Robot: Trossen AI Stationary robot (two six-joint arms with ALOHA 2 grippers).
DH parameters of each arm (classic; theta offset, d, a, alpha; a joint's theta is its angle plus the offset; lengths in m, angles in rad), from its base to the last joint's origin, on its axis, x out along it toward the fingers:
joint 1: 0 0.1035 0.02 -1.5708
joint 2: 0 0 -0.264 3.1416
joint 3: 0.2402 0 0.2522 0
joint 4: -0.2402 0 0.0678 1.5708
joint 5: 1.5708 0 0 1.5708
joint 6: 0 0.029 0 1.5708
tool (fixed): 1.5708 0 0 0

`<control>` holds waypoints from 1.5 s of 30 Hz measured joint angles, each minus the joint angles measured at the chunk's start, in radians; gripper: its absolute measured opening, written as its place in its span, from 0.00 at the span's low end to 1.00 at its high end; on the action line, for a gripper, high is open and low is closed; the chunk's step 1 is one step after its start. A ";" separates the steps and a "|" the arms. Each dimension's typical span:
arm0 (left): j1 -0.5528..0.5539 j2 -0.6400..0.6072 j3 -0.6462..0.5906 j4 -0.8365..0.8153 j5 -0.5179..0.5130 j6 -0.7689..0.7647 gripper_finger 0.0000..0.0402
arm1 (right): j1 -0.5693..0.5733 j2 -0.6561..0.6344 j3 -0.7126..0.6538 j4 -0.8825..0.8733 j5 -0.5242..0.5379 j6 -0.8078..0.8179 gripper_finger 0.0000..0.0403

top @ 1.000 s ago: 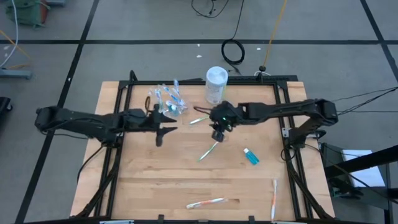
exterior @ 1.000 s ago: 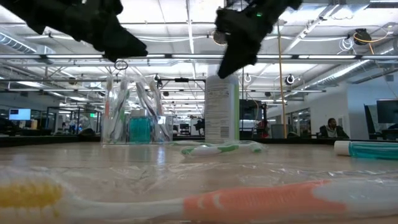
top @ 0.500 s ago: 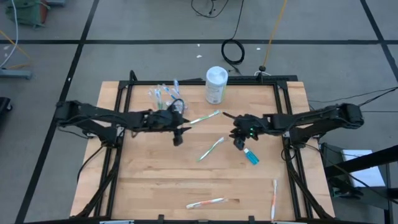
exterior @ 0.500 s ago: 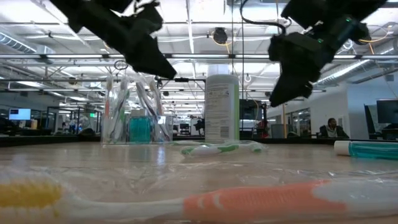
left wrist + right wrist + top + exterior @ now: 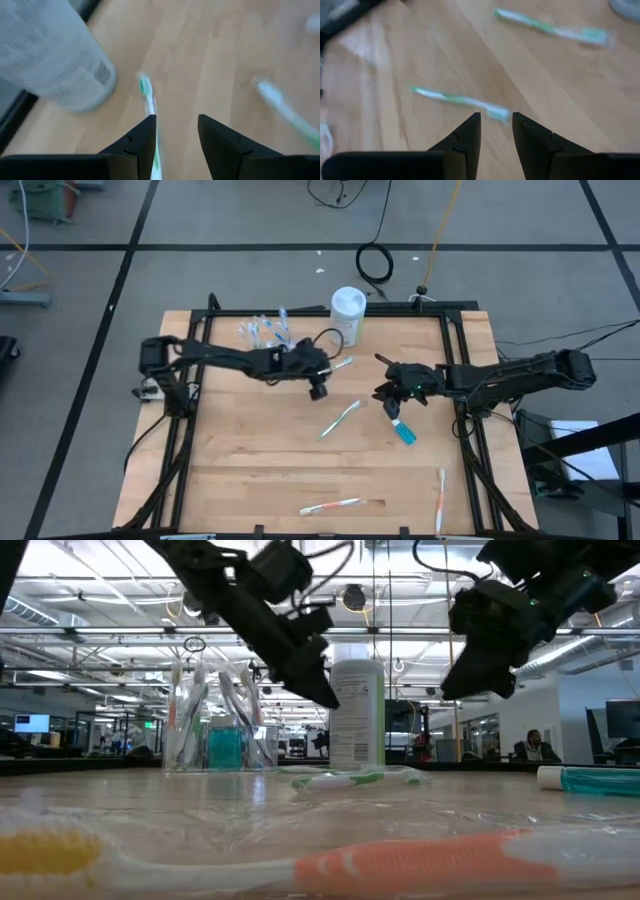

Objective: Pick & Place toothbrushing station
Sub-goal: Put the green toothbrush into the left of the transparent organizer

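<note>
Wooden tabletop (image 5: 250, 470) is being worked: left gripper (image 5: 317, 388), empty with fingers apart, is being centred over the green toothbrush (image 5: 331, 366) beside the canister (image 5: 346, 315); right gripper (image 5: 391, 406), likewise parted and empty, is being held near the teal tube (image 5: 403, 431)

The worktop (image 5: 250, 460) was pale blond wood inside a black frame. Two green-and-white toothbrushes (image 5: 340, 418) lay on it, with a teal-blue tube (image 5: 403, 431) and an orange-and-white toothbrush (image 5: 330, 506). The canister (image 5: 347, 315) was white.
</note>
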 joint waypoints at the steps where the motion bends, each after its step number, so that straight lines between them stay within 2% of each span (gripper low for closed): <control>1: 0.005 0.023 0.023 -0.031 0.000 0.012 0.38 | 0.000 0.001 0.002 0.014 0.000 -0.007 0.25; 7: 0.039 0.146 0.159 -0.087 0.002 0.010 0.38 | 0.000 0.000 0.001 -0.012 -0.001 -0.008 0.25; 17: 0.089 0.277 0.202 -0.085 0.023 -0.017 0.38 | 0.000 0.000 0.001 -0.003 -0.001 -0.010 0.25; 26: 0.115 0.299 0.202 -0.057 0.029 -0.036 0.38 | 0.000 0.000 0.001 -0.003 -0.001 -0.009 0.25; 31: 0.134 0.305 0.202 -0.093 0.123 -0.060 0.38 | 0.000 0.000 0.001 -0.001 -0.001 -0.009 0.25; 36: 0.129 0.316 0.199 -0.099 0.087 -0.058 0.38 | 0.000 0.000 0.001 -0.001 -0.001 -0.009 0.25; 45: 0.124 0.317 0.199 -0.133 0.103 -0.049 0.37 | 0.000 0.000 0.001 -0.001 -0.001 -0.008 0.25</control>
